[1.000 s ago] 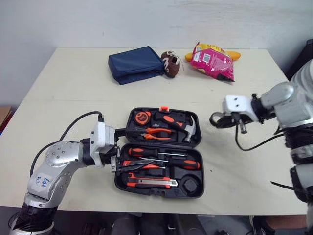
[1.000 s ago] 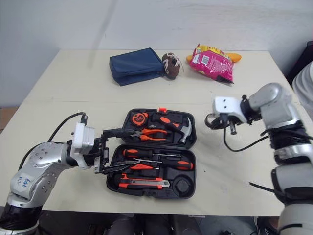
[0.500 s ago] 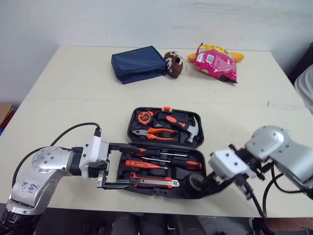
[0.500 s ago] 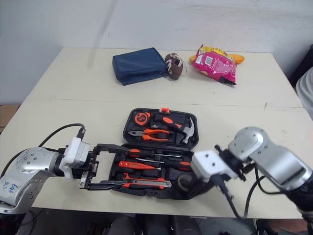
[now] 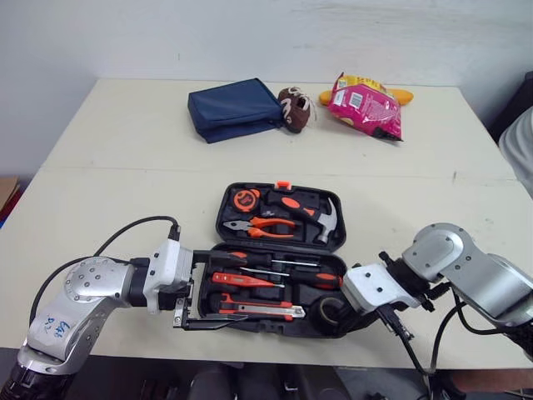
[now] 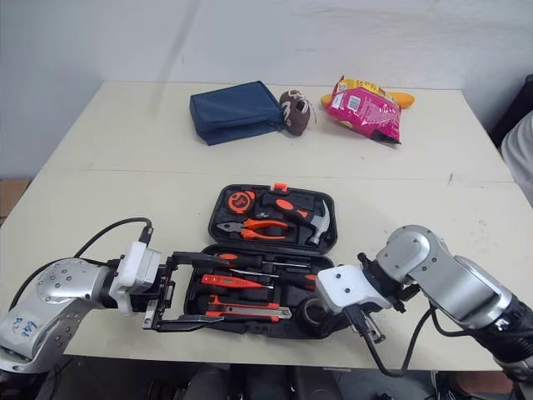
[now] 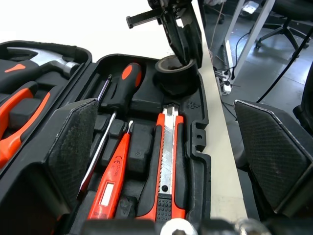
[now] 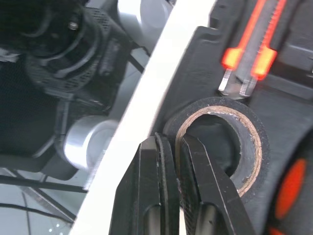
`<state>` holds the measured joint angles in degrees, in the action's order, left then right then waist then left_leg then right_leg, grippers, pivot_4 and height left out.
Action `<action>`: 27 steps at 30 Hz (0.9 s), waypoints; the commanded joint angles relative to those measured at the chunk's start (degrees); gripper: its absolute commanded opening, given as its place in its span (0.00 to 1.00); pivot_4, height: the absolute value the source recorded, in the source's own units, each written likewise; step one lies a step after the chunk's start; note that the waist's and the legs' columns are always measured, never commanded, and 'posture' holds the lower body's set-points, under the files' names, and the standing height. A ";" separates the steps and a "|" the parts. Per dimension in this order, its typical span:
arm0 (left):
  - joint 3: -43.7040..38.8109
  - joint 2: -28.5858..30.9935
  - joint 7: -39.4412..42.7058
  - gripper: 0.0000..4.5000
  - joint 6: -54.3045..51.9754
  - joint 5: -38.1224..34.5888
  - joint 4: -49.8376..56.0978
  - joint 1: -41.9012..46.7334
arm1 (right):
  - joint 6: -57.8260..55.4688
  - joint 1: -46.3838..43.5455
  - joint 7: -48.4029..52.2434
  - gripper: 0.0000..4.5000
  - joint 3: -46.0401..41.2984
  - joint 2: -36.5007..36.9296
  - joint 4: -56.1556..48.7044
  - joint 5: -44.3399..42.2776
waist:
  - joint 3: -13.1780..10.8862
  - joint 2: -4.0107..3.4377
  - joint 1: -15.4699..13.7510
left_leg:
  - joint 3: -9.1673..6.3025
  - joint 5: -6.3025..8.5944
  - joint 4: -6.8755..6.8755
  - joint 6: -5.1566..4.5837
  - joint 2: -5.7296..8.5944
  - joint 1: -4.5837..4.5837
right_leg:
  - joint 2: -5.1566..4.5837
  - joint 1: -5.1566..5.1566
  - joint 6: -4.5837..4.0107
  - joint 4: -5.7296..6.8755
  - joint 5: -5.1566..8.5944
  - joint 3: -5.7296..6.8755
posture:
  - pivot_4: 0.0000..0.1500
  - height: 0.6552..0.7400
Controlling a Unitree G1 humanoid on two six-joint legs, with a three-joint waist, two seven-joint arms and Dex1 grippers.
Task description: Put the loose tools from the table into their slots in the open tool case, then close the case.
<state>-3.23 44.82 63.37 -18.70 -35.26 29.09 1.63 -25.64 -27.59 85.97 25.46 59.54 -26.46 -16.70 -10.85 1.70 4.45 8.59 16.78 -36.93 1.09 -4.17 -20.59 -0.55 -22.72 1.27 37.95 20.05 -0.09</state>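
The black tool case (image 5: 221, 218) lies open near the table's front edge, holding a hammer (image 5: 321, 218), pliers (image 5: 262, 223), screwdrivers (image 5: 275, 258) and an orange utility knife (image 5: 254, 309). A black tape roll (image 5: 331, 310) sits in the round slot at the case's front right corner. My right gripper (image 8: 172, 142) is shut on the roll's wall (image 8: 244, 147), one finger inside the ring and one outside. My left gripper (image 5: 240, 286) is open, its fingers spanning the front half of the case from the left side.
A blue pouch (image 5: 233, 108), a brown toy football (image 5: 293, 108) and a pink snack bag (image 5: 364, 102) lie at the back of the table (image 5: 117, 183). The case's front rim is close to the table's front edge.
My right arm has swung down from the right of the case to its front right corner and brought the tape roll there. My left gripper has shifted toward the front edge.
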 commanded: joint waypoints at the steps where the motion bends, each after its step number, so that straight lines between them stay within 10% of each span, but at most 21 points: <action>1: -0.17 -0.01 -0.85 1.00 0.04 -0.05 2.71 -0.42 | -2.53 -1.58 0.14 0.00 1.92 -0.13 0.64 3.54 | 0.00 0.00 0.02 | 0.00 0.01 0.00 0.00 0.00 0.00 | 0.00 0.00 -0.01 -0.01 0.01 0.01 | 1.00 1.00; 27: -2.38 0.21 -1.88 1.00 1.99 1.50 -1.27 -0.40 | 13.31 3.34 6.10 0.00 -1.97 -1.36 10.51 4.04 | -0.04 0.08 0.08 | -0.01 0.04 0.02 -0.04 0.01 0.00 | 0.00 0.02 -0.03 -0.07 -0.01 0.04 | 1.00 1.00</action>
<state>-4.12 44.84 61.43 -17.80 -33.87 27.34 1.34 -16.12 -24.24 89.41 22.97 57.11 -18.03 -15.79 -10.89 1.78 4.53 8.59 16.84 -36.95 1.00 -4.15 -20.59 -0.58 -22.67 1.25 37.86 20.04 -0.04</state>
